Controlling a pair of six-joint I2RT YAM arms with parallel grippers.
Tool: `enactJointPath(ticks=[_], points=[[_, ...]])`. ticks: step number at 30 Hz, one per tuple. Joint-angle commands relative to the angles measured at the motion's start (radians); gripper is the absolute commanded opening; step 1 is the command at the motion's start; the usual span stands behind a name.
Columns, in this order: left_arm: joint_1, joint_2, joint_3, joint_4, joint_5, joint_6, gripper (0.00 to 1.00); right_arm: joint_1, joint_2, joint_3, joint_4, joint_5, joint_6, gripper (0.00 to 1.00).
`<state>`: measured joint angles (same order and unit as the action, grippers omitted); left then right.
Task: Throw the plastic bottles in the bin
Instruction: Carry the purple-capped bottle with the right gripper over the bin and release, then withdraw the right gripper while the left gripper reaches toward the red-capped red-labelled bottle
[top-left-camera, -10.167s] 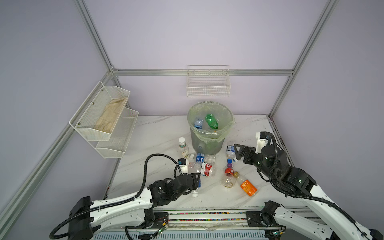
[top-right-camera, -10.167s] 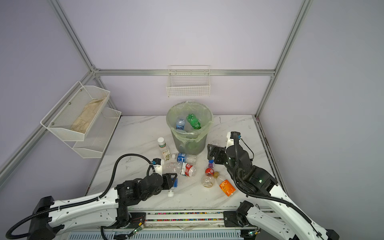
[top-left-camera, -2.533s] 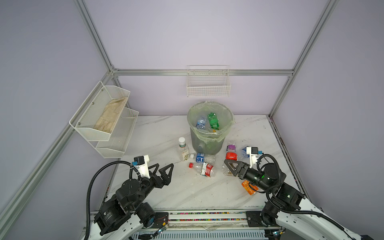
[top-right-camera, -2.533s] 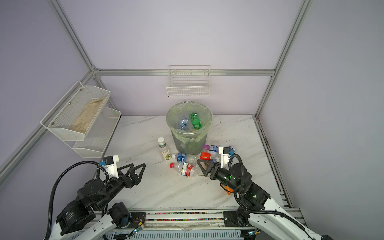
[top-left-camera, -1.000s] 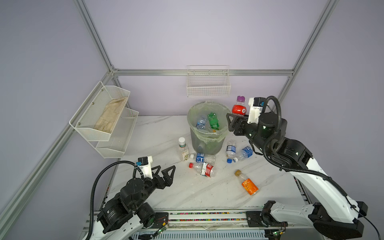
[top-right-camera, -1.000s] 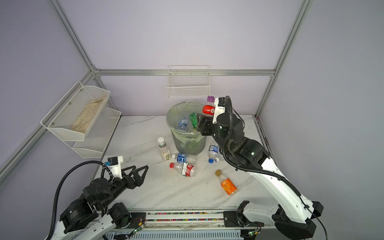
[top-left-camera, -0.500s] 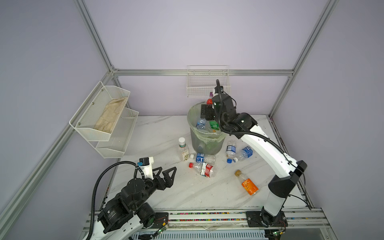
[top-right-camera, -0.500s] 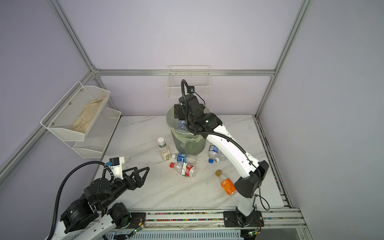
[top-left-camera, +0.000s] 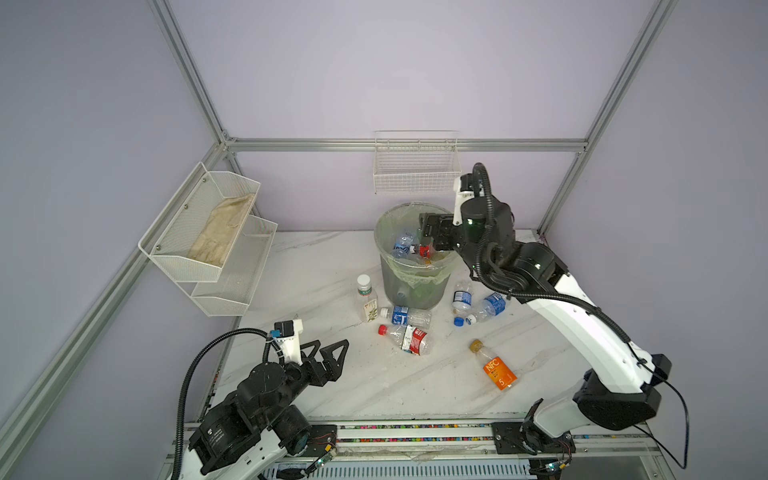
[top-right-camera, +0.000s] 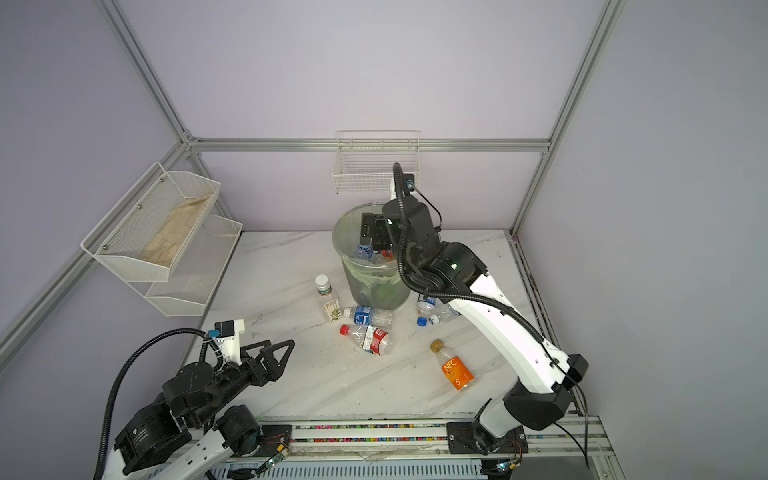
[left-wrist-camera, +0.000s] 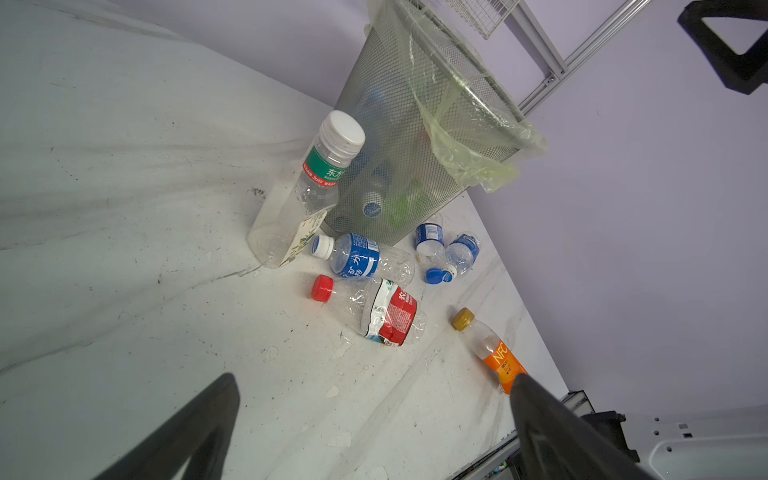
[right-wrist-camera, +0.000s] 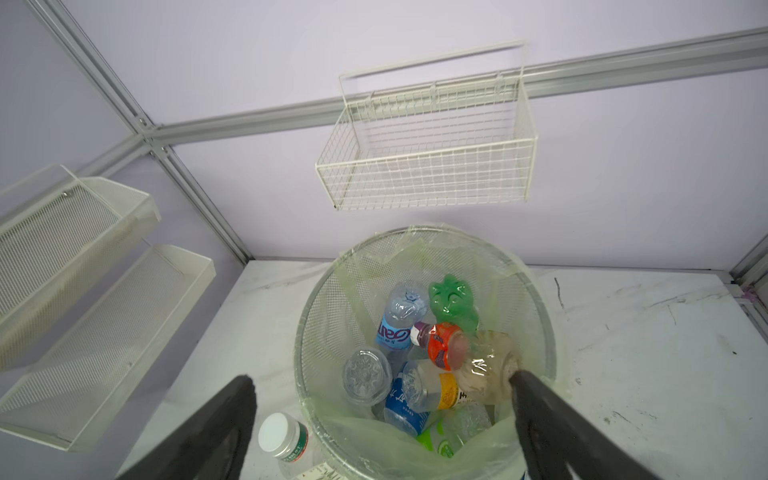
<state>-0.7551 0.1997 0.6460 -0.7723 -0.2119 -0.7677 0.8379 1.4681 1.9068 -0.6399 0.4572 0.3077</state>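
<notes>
Bin (top-left-camera: 415, 286) stood directly beneath the right gripper (right-wrist-camera: 382, 377), whose fingers were spread wide with nothing between them (released, empty). Grey mesh wall, pale green liner (left-wrist-camera: 478, 166) folded over the rim.

Inside, under that gripper, lay a heap of plastic bottles (right-wrist-camera: 365, 376). On top was a red-labelled bottle (right-wrist-camera: 440, 347) with a purple cap, blurred. Beyond it were a green-tinted bottle (right-wrist-camera: 451, 301) and a blue-labelled bottle (right-wrist-camera: 397, 324).

The left gripper (top-left-camera: 331, 343) was low over the table, likewise splayed and empty. Ahead of it:
- an upright white-capped bottle (top-left-camera: 367, 299) just beside the bin
- a lying blue-label bottle (top-left-camera: 405, 316)
- a crumpled red-capped bottle (top-left-camera: 409, 338)
- off to its right, an orange bottle (top-left-camera: 494, 368)

Below the right gripper's arm, beside the bin, were two small blue bottles (top-left-camera: 462, 297), one with a blue cap (top-left-camera: 458, 321).

Table (top-left-camera: 332, 257): white marble pattern, grey veins, scuffed, flecked with flakes. Walls lilac, aluminium frame. A wire basket (top-left-camera: 415, 174) hung on the back wall beyond the right gripper. A two-tier mesh shelf (top-left-camera: 232, 291) was on the wall to the left gripper's left, with a beige cloth (top-left-camera: 224, 228) in the upper tier.

Writing: the orange label read "NFC" and "5". The upright bottle's green band carried white Chinese characters. The rest was too small to read.
</notes>
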Motion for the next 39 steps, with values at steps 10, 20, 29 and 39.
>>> enactJointPath(ticks=[10, 20, 29, 39], points=[[-0.003, 0.045, -0.037, 0.044, 0.054, -0.038, 1.0, 0.0, -0.307, -0.404, 0.077, 0.03, 0.131, 0.98], [-0.003, 0.177, -0.103, 0.183, 0.132, -0.079, 1.0, 0.001, -0.457, -0.618, 0.038, 0.054, 0.255, 0.97], [-0.021, 0.299, -0.261, 0.453, 0.211, -0.183, 1.0, 0.001, -0.599, -0.832, 0.035, 0.039, 0.363, 0.97], [-0.081, 0.582, -0.298, 0.727, 0.204, -0.237, 1.0, 0.001, -0.618, -0.898, 0.02, 0.008, 0.413, 0.97]])
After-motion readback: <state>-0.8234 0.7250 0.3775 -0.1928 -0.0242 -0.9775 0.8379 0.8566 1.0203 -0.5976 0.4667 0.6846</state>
